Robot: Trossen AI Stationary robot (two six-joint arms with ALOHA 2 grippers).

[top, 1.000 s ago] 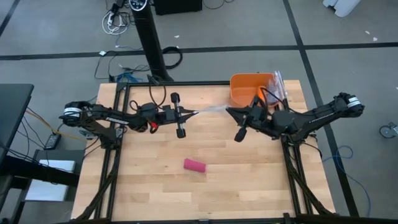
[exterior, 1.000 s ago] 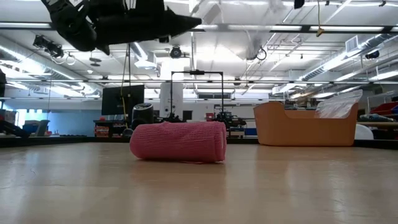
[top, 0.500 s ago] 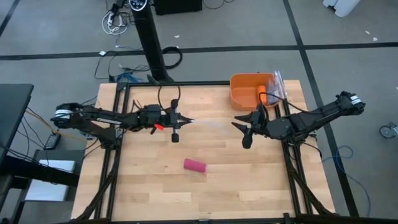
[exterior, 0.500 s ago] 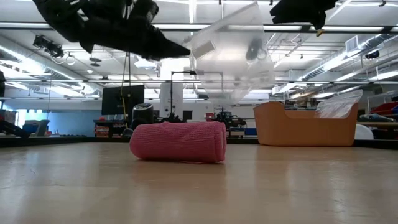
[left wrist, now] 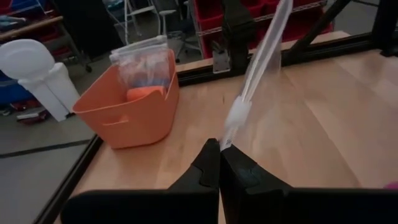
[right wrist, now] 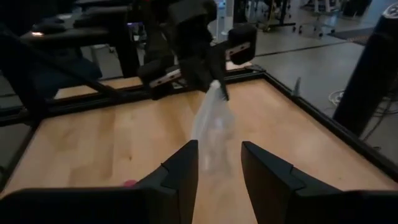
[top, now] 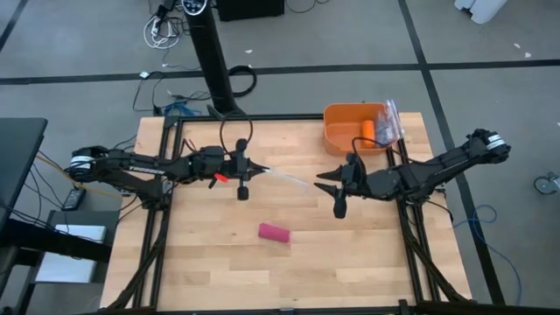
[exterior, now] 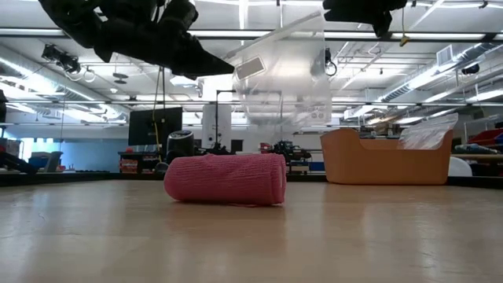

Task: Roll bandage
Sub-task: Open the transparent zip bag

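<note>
Clear crinkly plastic is pinched between the shut fingers of the left gripper (top: pixel 259 168), left of centre in the high view: the plastic bag (exterior: pixel 283 75) hangs from them above the table, near the top centre of the low view. The right gripper (top: pixel 320 181) is just right of centre in the high view, its fingers (right wrist: pixel 180 174) parted with the free end of the bag just short of their tips; no grip on it can be made out.

An orange bin (top: pixel 342 138) stands at the upper right of the wooden table (top: pixel 219 262). It contains a small orange roll (top: pixel 368 129) and more clear plastic.

The bandage (top: pixel 274 233) lies on the table below centre in the high view, well apart from both grippers. It is a stubby magenta-pink cylinder on its side, with a woven mesh texture and a slightly loose outer edge (exterior: pixel 226 179).

No legible writing shows.
</note>
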